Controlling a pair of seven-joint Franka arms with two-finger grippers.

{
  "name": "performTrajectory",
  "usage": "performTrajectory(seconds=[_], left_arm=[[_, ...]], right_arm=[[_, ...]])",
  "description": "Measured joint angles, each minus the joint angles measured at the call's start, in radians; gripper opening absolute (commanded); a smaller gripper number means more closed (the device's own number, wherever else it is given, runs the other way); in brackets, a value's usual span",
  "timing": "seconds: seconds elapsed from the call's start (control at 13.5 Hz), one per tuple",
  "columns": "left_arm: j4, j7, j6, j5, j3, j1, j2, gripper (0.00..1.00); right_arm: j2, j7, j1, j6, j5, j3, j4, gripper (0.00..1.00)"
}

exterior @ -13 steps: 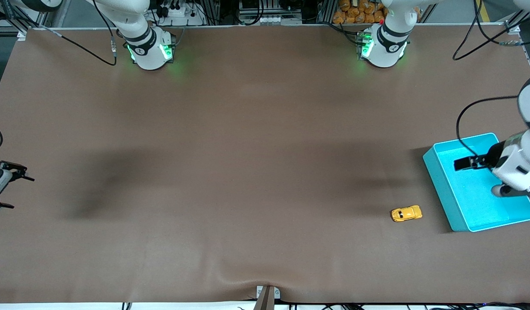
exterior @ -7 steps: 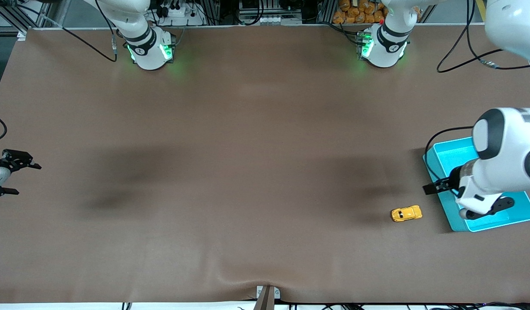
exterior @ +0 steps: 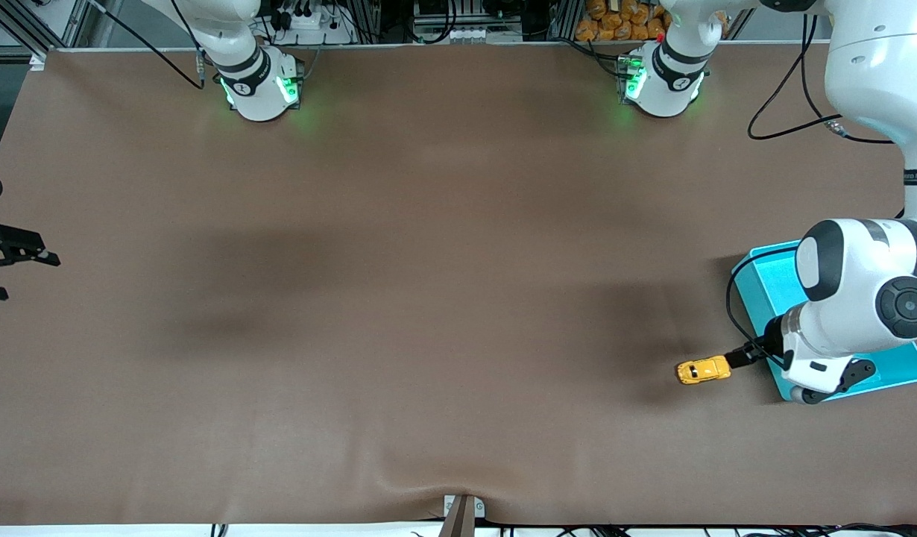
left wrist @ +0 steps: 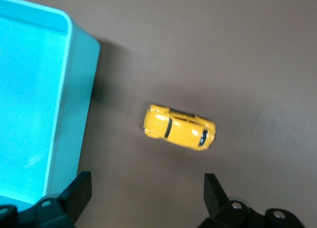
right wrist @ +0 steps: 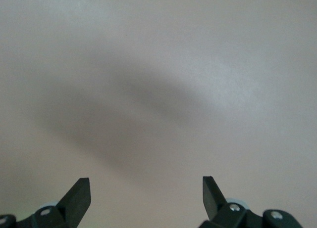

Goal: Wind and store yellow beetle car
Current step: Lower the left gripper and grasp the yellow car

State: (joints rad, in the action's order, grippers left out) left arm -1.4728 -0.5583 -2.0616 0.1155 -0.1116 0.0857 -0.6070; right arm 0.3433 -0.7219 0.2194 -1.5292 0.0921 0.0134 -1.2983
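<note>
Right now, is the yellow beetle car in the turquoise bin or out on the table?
Out. The yellow beetle car sits upright on the brown table beside the turquoise bin, apart from its wall.

The car (exterior: 703, 370) is sitting on its wheels on the brown table, toward the left arm's end and in the half nearer the front camera. It is a tiny yellow-orange beetle-shaped toy with dark windows, its rounded body lying lengthwise along the table. It is resting just beside the turquoise bin (exterior: 757, 277), not touching it, with nothing gripping it.
</note>
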Motion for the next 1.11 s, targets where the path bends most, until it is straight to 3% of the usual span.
performTrajectory(seconds=[0.37, 0.97, 1.11], left_arm=[[-0.018, -0.33, -0.025, -0.008, 0.0, 0.024, -0.018, 1.0], [-0.032, -0.978, -0.205, -0.019, -0.011, 0.014, -0.122, 1.0], [-0.033, -1.063, -0.236, -0.019, -0.013, 0.014, -0.153, 1.0]], right_arm=[[-0.064, 0.275, -0.06, 0.087, -0.014, 0.0, 0.0, 1.0], [-0.103, 0.428, -0.089, 0.115, -0.032, 0.003, 0.0, 1.0], [-0.14, 0.496, -0.098, 0.114, -0.036, 0.002, -0.009, 1.0]])
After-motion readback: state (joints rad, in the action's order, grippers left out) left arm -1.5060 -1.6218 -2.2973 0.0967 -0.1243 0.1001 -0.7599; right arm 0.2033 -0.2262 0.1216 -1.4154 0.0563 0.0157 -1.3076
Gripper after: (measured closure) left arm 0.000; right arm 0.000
